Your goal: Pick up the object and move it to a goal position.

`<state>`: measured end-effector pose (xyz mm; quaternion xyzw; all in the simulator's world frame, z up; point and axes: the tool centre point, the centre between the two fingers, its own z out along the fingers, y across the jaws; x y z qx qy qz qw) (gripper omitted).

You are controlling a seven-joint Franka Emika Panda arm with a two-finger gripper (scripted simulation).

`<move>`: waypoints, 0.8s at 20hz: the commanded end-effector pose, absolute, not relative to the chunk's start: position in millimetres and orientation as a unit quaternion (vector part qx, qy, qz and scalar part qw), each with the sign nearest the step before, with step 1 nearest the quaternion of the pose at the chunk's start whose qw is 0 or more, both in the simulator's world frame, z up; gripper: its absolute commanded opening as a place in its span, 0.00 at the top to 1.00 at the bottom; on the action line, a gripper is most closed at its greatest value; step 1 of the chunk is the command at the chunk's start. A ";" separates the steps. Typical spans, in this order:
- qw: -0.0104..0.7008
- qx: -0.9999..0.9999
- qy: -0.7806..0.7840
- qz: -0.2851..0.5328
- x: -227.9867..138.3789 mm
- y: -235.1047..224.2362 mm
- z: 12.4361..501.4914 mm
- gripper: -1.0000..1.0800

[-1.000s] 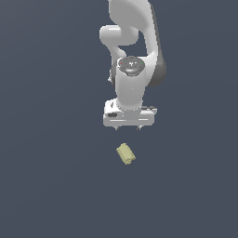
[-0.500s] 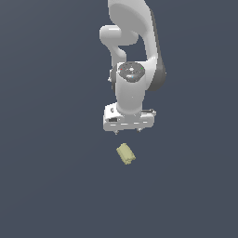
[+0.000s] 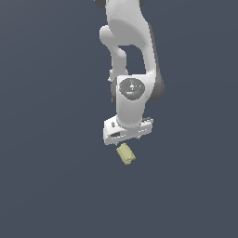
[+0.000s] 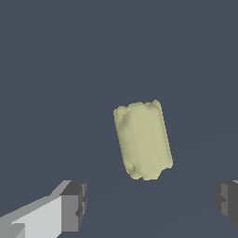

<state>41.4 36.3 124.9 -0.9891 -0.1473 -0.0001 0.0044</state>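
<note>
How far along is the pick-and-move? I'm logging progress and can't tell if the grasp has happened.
Done: the gripper sits right above the object. In hand: lining up; in the wrist view the fingers stand wide apart with the object between and beyond them, untouched. Left: closing on it, lifting, and carrying it to the goal, which isn't visible.

arm (image 3: pixel 130 56): 1 | hand (image 3: pixel 127 140): 1 | object (image 3: pixel 125 154): 1 | fingers (image 4: pixel 74 205): 2

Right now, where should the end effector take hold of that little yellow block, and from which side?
Best across the middle of the yellow block, fingers on its two long, fairly flat sides, coming straight down from above. It lies flat and oblong, and the end effector looks open wider than its narrow width, though slightly off-centre.
</note>
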 end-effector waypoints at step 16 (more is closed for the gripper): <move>0.000 -0.969 -0.246 0.000 65.1 33.3 90.9 0.04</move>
